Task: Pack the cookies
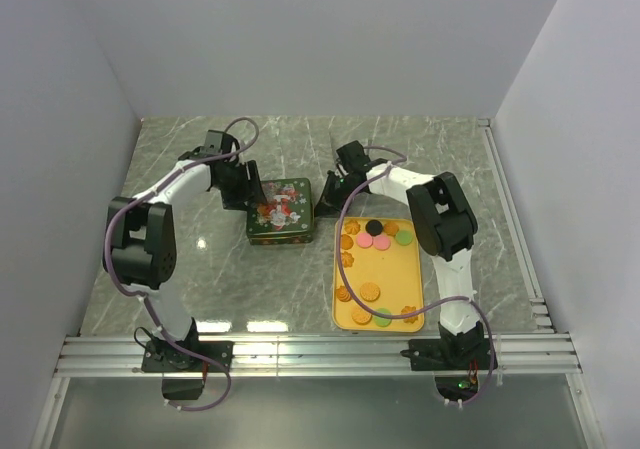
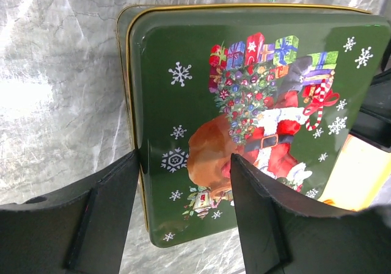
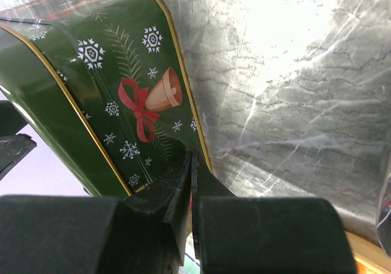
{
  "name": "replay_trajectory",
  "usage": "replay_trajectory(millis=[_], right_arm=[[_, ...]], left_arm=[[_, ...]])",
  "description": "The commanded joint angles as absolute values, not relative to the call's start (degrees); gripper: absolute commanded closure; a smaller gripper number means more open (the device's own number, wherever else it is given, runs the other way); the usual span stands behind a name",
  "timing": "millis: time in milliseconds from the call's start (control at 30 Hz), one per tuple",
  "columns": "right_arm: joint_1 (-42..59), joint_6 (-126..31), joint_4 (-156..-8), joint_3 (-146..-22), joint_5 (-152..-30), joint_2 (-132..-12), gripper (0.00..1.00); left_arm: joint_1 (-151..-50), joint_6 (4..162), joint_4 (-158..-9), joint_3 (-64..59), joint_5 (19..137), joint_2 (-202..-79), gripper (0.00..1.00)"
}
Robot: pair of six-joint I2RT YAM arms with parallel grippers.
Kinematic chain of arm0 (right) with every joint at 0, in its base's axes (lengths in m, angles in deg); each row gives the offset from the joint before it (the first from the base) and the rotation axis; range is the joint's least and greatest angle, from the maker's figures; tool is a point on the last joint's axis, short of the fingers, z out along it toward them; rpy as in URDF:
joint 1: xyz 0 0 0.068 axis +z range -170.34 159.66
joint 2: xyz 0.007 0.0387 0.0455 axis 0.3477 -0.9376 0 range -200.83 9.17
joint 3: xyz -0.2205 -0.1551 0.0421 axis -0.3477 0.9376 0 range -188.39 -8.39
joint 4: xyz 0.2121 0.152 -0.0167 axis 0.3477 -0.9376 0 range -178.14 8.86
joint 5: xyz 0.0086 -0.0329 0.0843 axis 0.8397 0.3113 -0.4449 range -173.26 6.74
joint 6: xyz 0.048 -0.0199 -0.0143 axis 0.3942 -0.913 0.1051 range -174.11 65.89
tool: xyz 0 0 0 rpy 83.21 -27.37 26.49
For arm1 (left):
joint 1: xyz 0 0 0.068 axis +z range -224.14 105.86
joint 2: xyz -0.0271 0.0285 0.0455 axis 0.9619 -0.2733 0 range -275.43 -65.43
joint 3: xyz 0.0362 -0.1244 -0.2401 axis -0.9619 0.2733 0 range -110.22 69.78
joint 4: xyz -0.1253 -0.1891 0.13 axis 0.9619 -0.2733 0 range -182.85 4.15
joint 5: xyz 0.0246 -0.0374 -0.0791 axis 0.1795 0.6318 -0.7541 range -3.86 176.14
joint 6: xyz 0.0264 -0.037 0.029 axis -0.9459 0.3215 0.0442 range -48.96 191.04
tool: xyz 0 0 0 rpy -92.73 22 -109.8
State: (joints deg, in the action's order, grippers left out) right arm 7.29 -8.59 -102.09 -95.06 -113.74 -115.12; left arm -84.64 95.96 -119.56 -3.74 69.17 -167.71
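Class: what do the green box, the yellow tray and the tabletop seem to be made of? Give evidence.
The green box: probably printed tin, glossy, with glare streaks and a gold rim. The yellow tray: likely matte plastic, flat even colour, unsure. The tabletop: grey marble-look veining, polished, reflecting lamps; possibly laminate.

Nothing to read here, no word, brand or number anywhere. The green tin (image 2: pixel 177 103) carries pictures only: Santa, gifts and snowflakes on its lid, and a bell with a red ribbon on its side.
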Motion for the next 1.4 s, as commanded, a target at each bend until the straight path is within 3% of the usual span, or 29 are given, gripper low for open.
replay_trajectory(millis=[0,267,767,933,1200,1367], right_arm=[[7.96,-7.79,-97.57,-95.05,-118.07,-114.50,0.91],[4.44,-11.83,-103.54,-93.64,-111.67,-111.07,0.93],[1.72,-20.71,-115.77,-101.73,-96.97,-100.17,0.84],[1.72,-20.54,-111.13,-100.77,-102.94,-96.75,0.82],[2.33,-15.00,-94.68,-94.61,-128.77,-98.31,0.82],[2.51,-13.16,-89.94,-90.06,-133.88,-99.64,0.83]], left_arm=[[-88.02,98.46,-120.30,-5.37,64.96,-170.02,0.34],[-89.43,99.34,-121.18,-5.45,68.12,-172.30,0.35],[-90.84,99.60,-124.16,-9.93,71.38,-174.50,0.35],[-91.54,99.86,-126.62,-14.24,72.08,-174.59,0.32],[-92.77,100.74,-129.44,-18.90,73.13,-174.85,0.31],[-93.30,100.92,-130.23,-20.13,73.49,-175.64,0.31]])
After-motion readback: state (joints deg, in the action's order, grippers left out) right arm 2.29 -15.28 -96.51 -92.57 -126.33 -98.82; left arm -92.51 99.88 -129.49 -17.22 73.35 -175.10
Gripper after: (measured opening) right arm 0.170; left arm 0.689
